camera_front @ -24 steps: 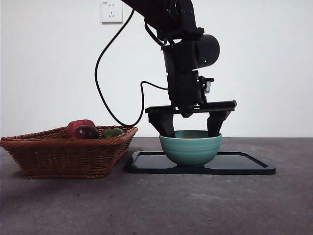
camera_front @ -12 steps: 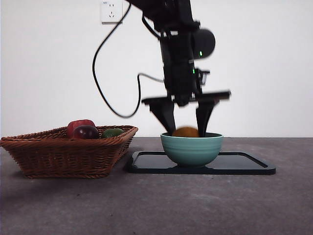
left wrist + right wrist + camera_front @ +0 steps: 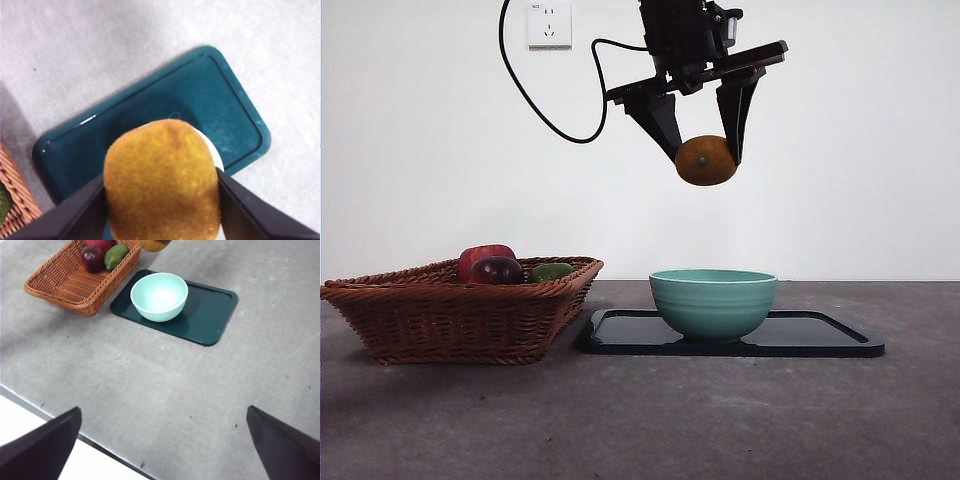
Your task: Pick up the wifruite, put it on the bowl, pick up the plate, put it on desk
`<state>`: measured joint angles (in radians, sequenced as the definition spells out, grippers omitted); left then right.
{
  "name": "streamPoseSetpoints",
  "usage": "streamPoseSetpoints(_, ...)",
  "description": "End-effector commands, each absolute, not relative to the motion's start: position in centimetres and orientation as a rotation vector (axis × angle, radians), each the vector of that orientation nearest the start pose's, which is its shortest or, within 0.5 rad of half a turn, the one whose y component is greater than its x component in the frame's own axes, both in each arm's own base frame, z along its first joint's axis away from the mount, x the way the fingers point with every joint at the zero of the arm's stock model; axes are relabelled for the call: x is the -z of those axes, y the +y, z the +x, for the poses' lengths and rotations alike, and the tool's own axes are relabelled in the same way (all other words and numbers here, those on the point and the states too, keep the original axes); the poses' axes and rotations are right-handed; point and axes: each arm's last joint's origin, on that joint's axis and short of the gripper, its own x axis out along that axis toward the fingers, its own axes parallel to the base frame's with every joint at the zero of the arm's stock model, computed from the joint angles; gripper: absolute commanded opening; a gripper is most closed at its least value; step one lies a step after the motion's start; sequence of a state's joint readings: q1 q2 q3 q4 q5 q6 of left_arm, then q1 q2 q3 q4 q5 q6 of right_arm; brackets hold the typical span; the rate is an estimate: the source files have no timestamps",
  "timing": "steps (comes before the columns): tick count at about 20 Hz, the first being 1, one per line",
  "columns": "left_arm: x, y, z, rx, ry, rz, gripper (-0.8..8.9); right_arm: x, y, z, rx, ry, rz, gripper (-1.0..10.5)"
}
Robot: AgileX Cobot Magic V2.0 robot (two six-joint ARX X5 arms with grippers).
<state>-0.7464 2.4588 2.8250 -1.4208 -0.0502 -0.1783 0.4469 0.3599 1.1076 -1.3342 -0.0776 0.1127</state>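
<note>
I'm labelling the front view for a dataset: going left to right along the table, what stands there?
Wicker basket holding a red fruit, a dark purple-red fruit and a green fruit → dark tray with the bowl on it. High above the bowl, the left tool holds the wifruite.

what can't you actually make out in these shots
- Left wrist view: the wifruite in the left gripper hides nearly all of the bowl; only a pale sliver shows.
- Front view: the bowl's inside is hidden by its own wall.
- Right wrist view: the wifruite is cut off by the picture's edge.
- Front view: the basket's rim hides the lower parts of its fruit.
</note>
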Motion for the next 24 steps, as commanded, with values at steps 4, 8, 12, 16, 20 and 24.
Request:
streamPoseSetpoints(4, -35.7, -31.5, 33.4, 0.572, 1.021, 0.297, 2.45, -35.7, -0.2, -0.8, -0.481, 0.588, 0.015, 5.9)
streamPoseSetpoints(8, -39.7, -29.6, 31.4, 0.587, 0.943, 0.258, 2.45, -35.7, -0.1, -0.8, -0.481, 0.587, 0.013, 5.9)
streamPoseSetpoints(12, -43.3, -27.6, 29.3, 0.603, 0.860, 0.220, 2.45, -35.8, -0.1, -0.8, -0.483, 0.574, 0.014, 5.9)
streamPoseSetpoints(16, -45.0, -25.8, 27.3, 0.601, 0.866, 0.223, 2.45, -36.2, 0.0, -0.6, -0.488, 0.529, 0.024, 5.9)
streamPoseSetpoints(20, -43.7, -23.4, 25.3, 0.558, 0.990, 0.283, 2.45, -36.2, 0.0, -0.6, -0.488, 0.529, 0.024, 5.9)
streamPoseSetpoints(24, -41.9, -19.7, 23.8, 0.447, 1.093, 0.289, 2.45, -36.2, 0.0, -0.6, -0.488, 0.529, 0.024, 5.9)
